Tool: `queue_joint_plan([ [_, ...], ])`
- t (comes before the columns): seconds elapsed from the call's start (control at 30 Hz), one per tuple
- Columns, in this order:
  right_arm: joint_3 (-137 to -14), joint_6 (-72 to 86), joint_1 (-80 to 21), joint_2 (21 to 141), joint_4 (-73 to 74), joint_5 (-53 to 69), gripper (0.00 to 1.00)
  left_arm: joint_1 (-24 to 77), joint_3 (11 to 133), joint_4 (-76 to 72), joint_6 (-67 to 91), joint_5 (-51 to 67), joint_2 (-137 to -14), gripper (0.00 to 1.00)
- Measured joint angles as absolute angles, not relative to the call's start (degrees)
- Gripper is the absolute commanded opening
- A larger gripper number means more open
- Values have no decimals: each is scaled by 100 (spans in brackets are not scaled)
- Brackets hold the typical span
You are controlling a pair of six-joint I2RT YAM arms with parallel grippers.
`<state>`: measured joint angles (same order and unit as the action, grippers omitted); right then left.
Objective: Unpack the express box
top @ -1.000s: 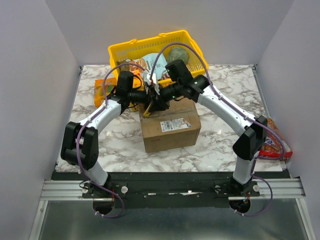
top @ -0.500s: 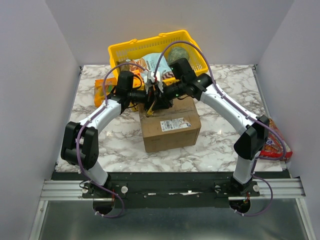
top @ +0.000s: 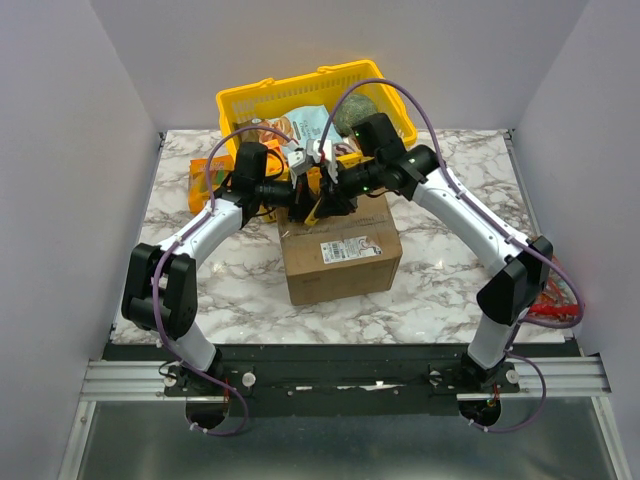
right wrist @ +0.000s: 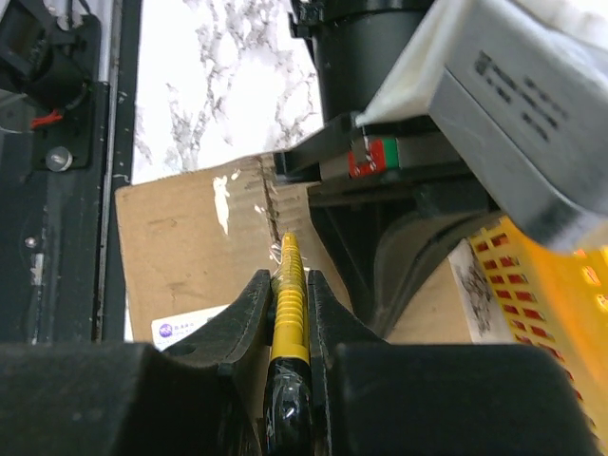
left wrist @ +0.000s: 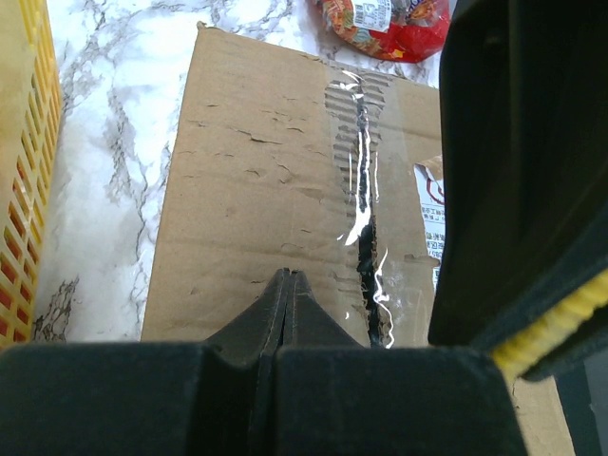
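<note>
The express box (top: 340,255) is a brown carton with a white label, lying shut in the middle of the table. Its taped top seam (left wrist: 364,218) looks slit and ragged. My right gripper (top: 324,198) is shut on a yellow and black cutter (right wrist: 288,285), whose tip rests at the seam near the box's left edge. My left gripper (top: 300,192) is shut and empty, its tips (left wrist: 288,277) low over the box top, just behind the seam. The left gripper's body shows in the right wrist view (right wrist: 380,190), close beside the cutter.
A yellow plastic basket (top: 240,105) with snack packs stands just behind the box. A small orange snack box (top: 203,185) lies at the left. A red snack bag (top: 550,295) lies at the table's right edge, beside the right arm.
My right gripper has drawn the cutter a little towards the far right of the box top, and the right arm has swung outward. The left arm and the box have not moved.
</note>
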<state>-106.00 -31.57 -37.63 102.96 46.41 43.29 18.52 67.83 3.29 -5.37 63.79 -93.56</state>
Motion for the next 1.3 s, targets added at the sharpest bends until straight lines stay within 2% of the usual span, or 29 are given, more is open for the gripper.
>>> queue_joint_plan([
  [0.7, -10678, -3144, -3710, 10108, 4630, 4348, 0, 1852, 6803, 440, -580, 6388, -9356, 0],
  [1.3, -10685, -3111, -4053, 10252, 4615, 4338, 0, 1852, 6873, 510, -580, 6399, -9402, 0],
])
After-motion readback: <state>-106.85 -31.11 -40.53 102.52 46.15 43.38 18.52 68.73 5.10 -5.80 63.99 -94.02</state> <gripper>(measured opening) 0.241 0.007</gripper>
